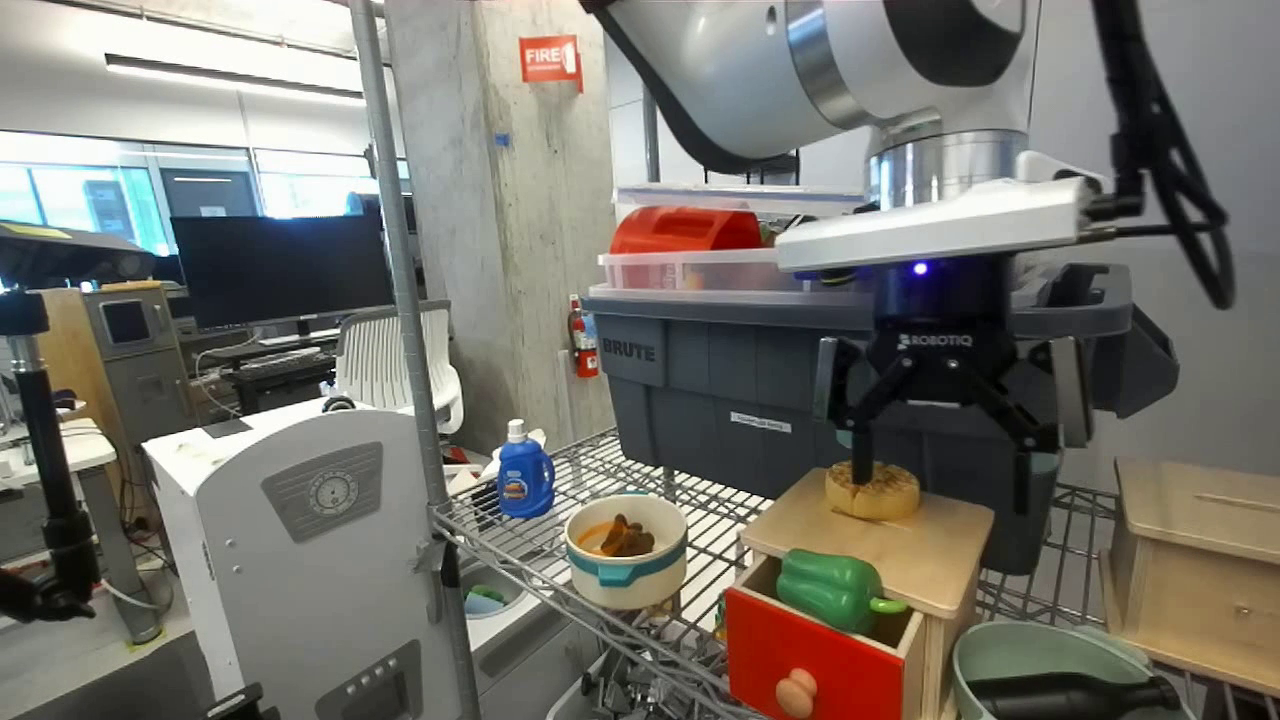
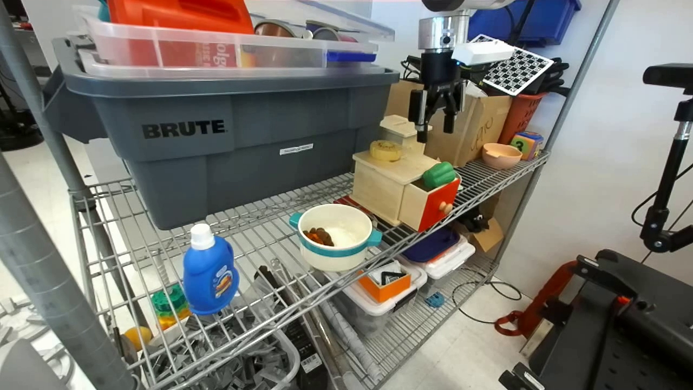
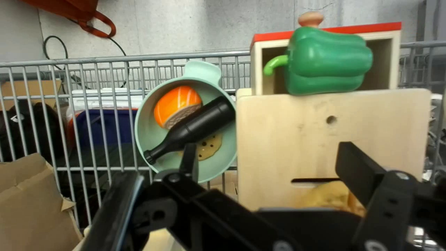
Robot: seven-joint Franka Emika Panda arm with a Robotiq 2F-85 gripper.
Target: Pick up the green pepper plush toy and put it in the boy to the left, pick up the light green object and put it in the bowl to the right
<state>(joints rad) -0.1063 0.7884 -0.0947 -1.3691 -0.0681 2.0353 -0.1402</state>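
The green pepper plush toy (image 1: pixel 828 590) lies across the top of an open drawer with a red front (image 1: pixel 805 655); it also shows in the wrist view (image 3: pixel 327 62) and in an exterior view (image 2: pixel 439 175). The left bowl, white with a teal band (image 1: pixel 625 570), holds small brown and orange pieces. The grey-green bowl to the right (image 1: pixel 1040 640) holds a black bottle; the wrist view shows this bowl (image 3: pixel 143 129) with an orange piece and a cookie too. The light green lump is out of view. My gripper (image 1: pixel 941 485) is open and empty above the wooden drawer box.
A yellow round bread-like piece (image 1: pixel 873 490) sits on the wooden box top (image 3: pixel 278 139), below the gripper. A large grey bin (image 2: pixel 243 130) stands behind on the wire shelf. A blue detergent bottle (image 2: pixel 210 271) and a second wooden box (image 1: pixel 1200 560) stand farther off.
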